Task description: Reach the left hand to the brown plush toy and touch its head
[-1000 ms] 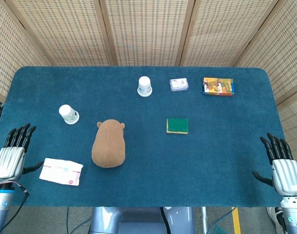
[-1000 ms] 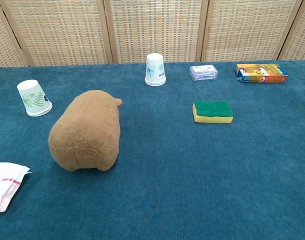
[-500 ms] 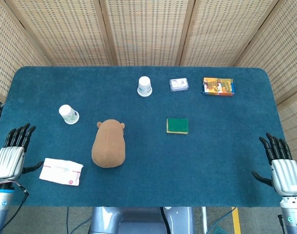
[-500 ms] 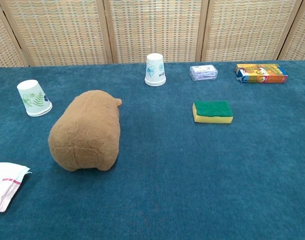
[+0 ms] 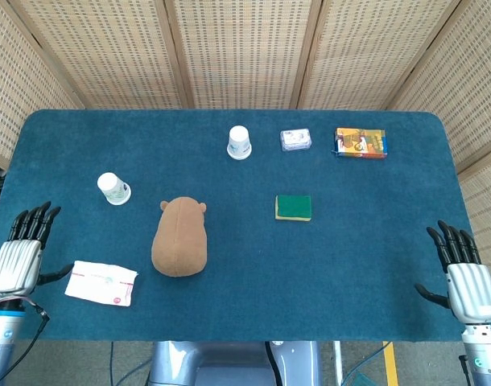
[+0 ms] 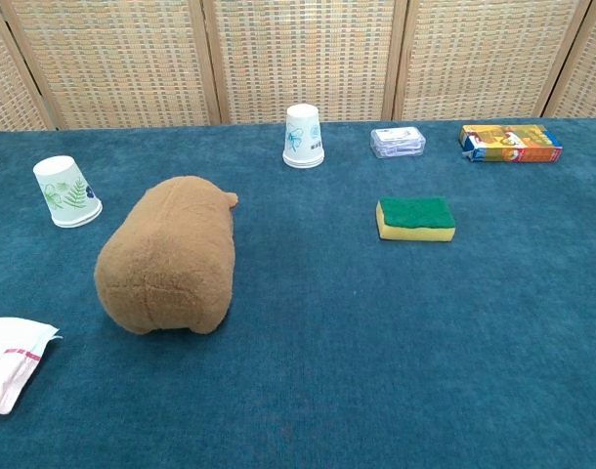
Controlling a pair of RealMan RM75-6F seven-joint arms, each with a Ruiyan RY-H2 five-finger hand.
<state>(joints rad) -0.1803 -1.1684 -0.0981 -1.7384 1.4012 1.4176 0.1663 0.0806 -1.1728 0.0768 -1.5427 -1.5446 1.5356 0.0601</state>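
The brown plush toy (image 5: 179, 237) lies on the blue table, left of centre, its eared head pointing to the far side; the chest view shows its rounded back (image 6: 169, 256). My left hand (image 5: 20, 251) hovers at the table's near left edge, fingers stretched apart and holding nothing, well to the left of the toy. My right hand (image 5: 463, 272) sits at the near right edge, fingers spread and empty. Neither hand shows in the chest view.
A white packet (image 5: 101, 283) lies between my left hand and the toy. An upturned paper cup (image 5: 113, 188) stands left of the toy's head, another cup (image 5: 239, 142) further back. A green sponge (image 5: 294, 207), a small wrapped pack (image 5: 295, 140) and an orange box (image 5: 361, 142) lie to the right.
My right hand has stayed put. The left hand has moved slightly toward the far side; the toy has not moved.
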